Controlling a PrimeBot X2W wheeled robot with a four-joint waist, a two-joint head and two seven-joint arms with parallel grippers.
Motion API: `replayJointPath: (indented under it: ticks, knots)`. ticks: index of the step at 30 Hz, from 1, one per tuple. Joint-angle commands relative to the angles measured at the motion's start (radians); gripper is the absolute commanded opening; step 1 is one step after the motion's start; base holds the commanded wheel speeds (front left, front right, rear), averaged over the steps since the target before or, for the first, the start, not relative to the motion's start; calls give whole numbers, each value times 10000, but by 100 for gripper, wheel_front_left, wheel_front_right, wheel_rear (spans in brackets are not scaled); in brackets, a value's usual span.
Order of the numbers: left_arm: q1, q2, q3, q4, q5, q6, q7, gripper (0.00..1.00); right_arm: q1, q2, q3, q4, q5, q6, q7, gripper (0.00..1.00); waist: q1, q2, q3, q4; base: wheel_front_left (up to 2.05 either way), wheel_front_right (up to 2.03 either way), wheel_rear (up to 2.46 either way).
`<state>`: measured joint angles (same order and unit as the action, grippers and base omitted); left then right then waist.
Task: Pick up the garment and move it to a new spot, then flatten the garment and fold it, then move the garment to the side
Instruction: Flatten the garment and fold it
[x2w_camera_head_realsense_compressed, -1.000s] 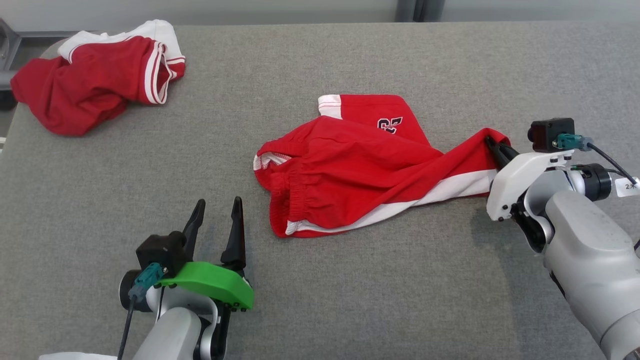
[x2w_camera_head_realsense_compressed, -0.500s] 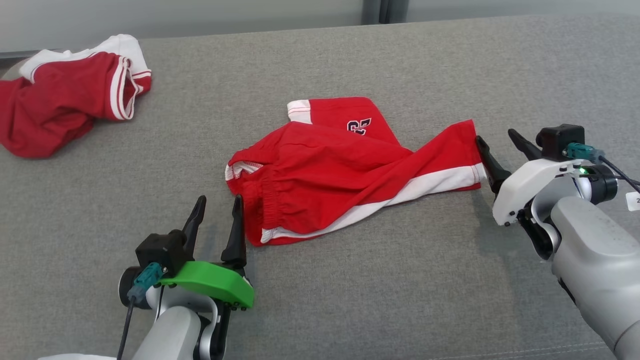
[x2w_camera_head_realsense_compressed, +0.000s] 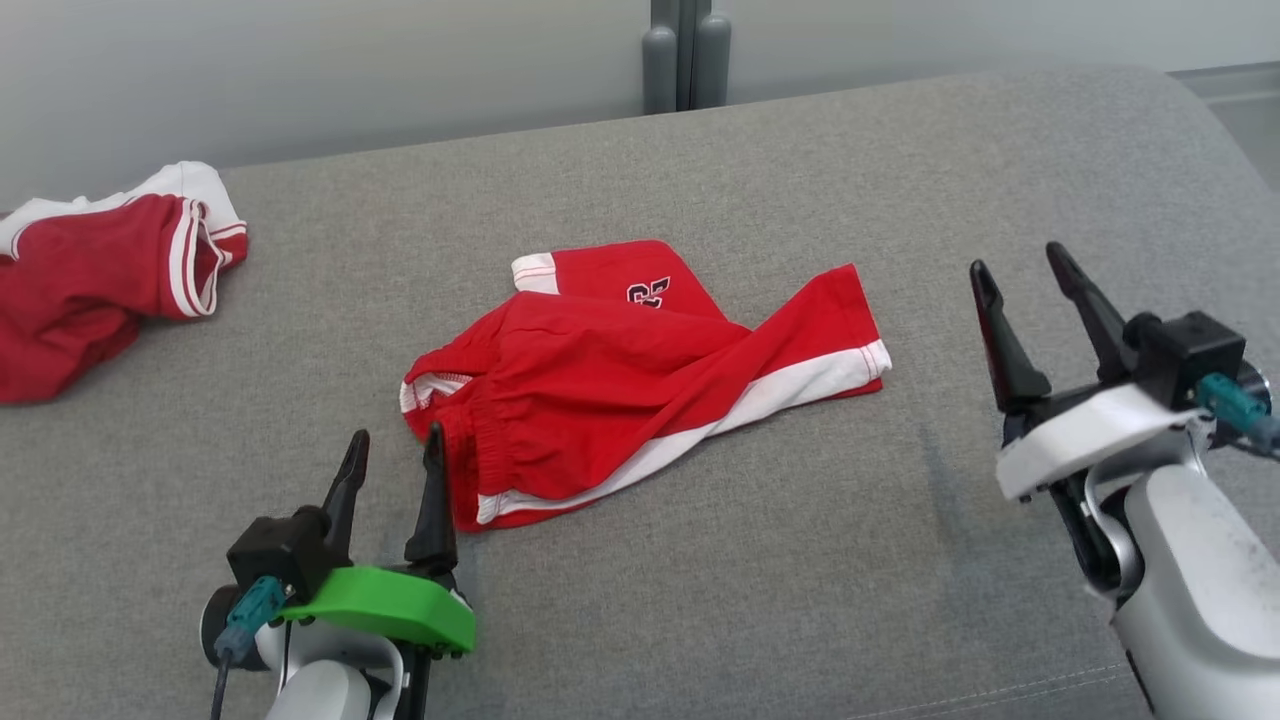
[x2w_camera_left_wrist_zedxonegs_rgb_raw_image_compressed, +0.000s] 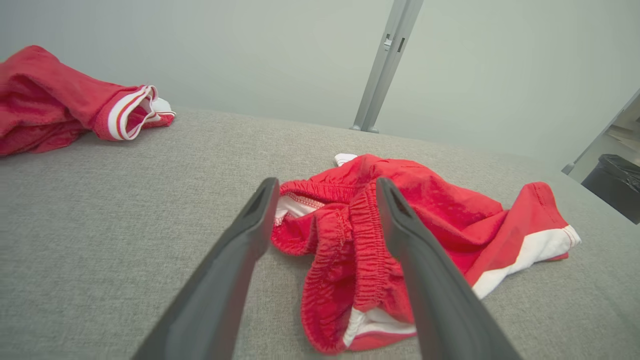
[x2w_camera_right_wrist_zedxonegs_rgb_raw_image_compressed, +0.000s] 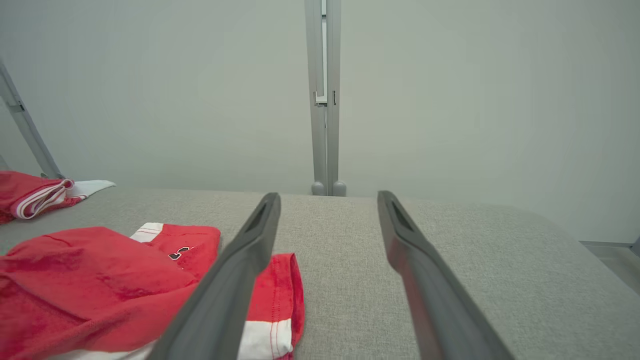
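At the near edge of a grey cushioned surface (x2w_camera_head_realsense_compressed: 700, 610), the robot's left gripper (x2w_camera_head_realsense_compressed: 397, 434) hovers with its two dark fingers spread apart and empty, tips just beside the elastic waistband (x2w_camera_left_wrist_zedxonegs_rgb_raw_image_compressed: 357, 225) of the red shorts (x2w_camera_head_realsense_compressed: 600, 385). The left wrist view looks straight between those fingers at the bunched waistband, which suggests this arm is lined up to take that end.

To the right, the right gripper (x2w_camera_head_realsense_compressed: 1017, 258) sits clear of the surface, fingers likewise wide apart with nothing between them, a little way off the white-banded leg hem (x2w_camera_head_realsense_compressed: 860, 335). In the right wrist view the hem shows low, behind and just inside the left finger, not gripped.

The shorts lie mid-surface, free of both grippers, creased and partly doubled over, with one leg bearing a dark number print poking out behind. That points to the move to a new spot being done and the flattening not yet begun. Each arm sits near one end of the cloth, where an outward pull would smooth it.

Farther back on the left, a second red garment (x2w_camera_head_realsense_compressed: 90, 290) with white trim lies crumpled, well apart. Beyond the rear edge, a metal post (x2w_camera_head_realsense_compressed: 685, 60) rises against a pale wall (x2w_camera_head_realsense_compressed: 300, 70).
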<state>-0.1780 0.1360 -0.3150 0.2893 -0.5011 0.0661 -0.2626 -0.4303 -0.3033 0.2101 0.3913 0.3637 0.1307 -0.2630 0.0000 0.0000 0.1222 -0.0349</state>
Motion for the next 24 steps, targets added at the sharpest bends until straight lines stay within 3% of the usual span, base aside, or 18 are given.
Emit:
replayJointPath:
  ticks: [1,10,24]
  knots:
    - [341,0,191,-165,106,85,-25,100,641,256,-327,-522,-437,-1,-31,100,0,0,-396,-179,0,0,0]
    - [1583,-171,984,-968,512,167,-25,100,2512,1423,-1094,-2039,-1450,1,-32,100,0,0,-985,-92,0,0,0]
    - [2664,-581,1831,-1690,1240,-38,-14,100,3366,2074,-1152,-2478,-1863,1,-33,100,0,0,-1266,316,0,0,0]
